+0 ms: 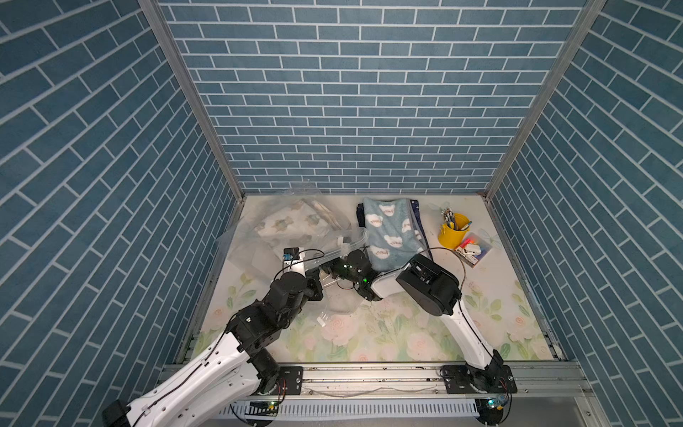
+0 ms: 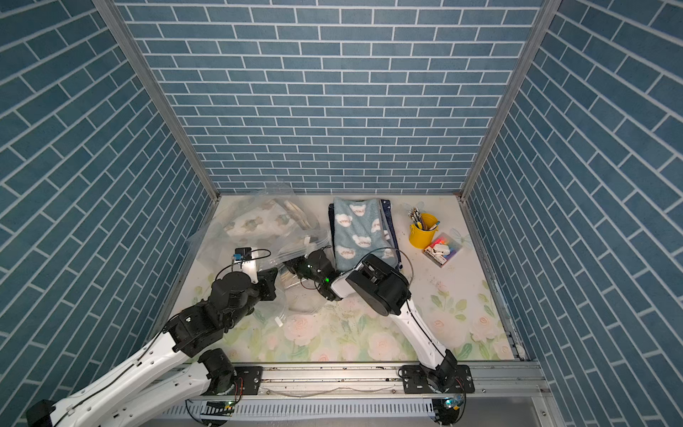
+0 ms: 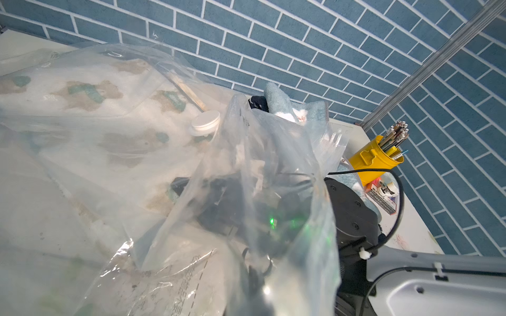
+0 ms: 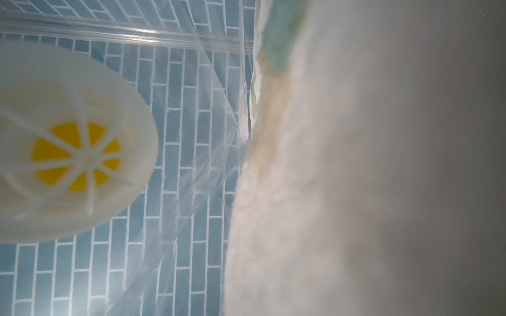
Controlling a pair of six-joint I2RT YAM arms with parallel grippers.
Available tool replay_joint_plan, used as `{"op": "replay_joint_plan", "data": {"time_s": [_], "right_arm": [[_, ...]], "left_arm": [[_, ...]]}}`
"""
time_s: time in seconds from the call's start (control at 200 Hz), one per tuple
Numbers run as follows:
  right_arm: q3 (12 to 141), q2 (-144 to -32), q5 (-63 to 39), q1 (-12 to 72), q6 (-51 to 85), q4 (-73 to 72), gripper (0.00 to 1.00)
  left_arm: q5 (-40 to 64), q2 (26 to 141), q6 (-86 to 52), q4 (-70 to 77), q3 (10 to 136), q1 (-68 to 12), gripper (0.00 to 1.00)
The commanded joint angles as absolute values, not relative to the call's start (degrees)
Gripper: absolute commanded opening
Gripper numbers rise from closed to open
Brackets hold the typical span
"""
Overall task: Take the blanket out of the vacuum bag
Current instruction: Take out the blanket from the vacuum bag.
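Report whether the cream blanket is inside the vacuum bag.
Inside: the cream blanket shows through the clear vacuum bag, near its white valve cap.

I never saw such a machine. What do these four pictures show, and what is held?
This is a robot: two arms on a rail at the table's edge. Two pictures look down from overhead; two come from a camera on each wrist. On the flowered table lie a clear vacuum bag with a cream bear-print blanket inside, a folded blue blanket, a yellow bucket of pens or pencils and a box of stationery. The left arm's fingers are shut on the bag's plastic. The right arm's fingers are inside the bag, shut; what they pinch is hidden.
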State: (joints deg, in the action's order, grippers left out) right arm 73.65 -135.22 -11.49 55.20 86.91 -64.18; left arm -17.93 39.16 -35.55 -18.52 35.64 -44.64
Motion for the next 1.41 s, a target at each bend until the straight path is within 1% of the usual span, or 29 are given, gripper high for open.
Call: {"op": "replay_joint_plan", "data": {"time_s": [0.0,0.245,0.265,0.345,0.755,1.125,1.32,1.4], "right_arm": [[74.6,-132.2,-13.4,55.3,82.1,-66.5,0.0],[69.4,-126.1,-13.4,56.2,77.6,-65.9,0.0],[69.1,-124.1,-13.4,56.2,77.2,-65.7,0.0],[68.0,-121.9,-13.4,56.4,76.1,-65.4,0.0],[61.5,-114.3,-14.2,57.4,73.8,-67.7,0.0],[49.7,-104.5,-15.2,58.2,72.0,-70.7,0.0],[42.3,-99.2,-19.7,58.5,70.3,-74.9,0.0],[39.3,-96.5,-19.8,58.7,69.2,-74.6,0.0]], "left_arm": [[-18.4,39.2,-35.3,-17.5,35.8,-44.8,0.01],[-21.0,40.6,-33.8,-16.9,38.4,-44.8,0.0],[-21.1,40.8,-33.8,-16.8,38.5,-44.8,0.0],[-21.0,41.6,-33.9,-16.2,38.7,-44.8,0.0],[-24.6,41.4,-35.1,-14.8,37.8,-44.8,0.0],[-25.7,40.9,-35.4,-14.2,36.9,-44.8,0.0],[-25.8,40.7,-35.6,-14.1,36.3,-44.8,0.0],[-25.8,40.7,-35.7,-13.7,36.2,-44.8,0.0]]}}
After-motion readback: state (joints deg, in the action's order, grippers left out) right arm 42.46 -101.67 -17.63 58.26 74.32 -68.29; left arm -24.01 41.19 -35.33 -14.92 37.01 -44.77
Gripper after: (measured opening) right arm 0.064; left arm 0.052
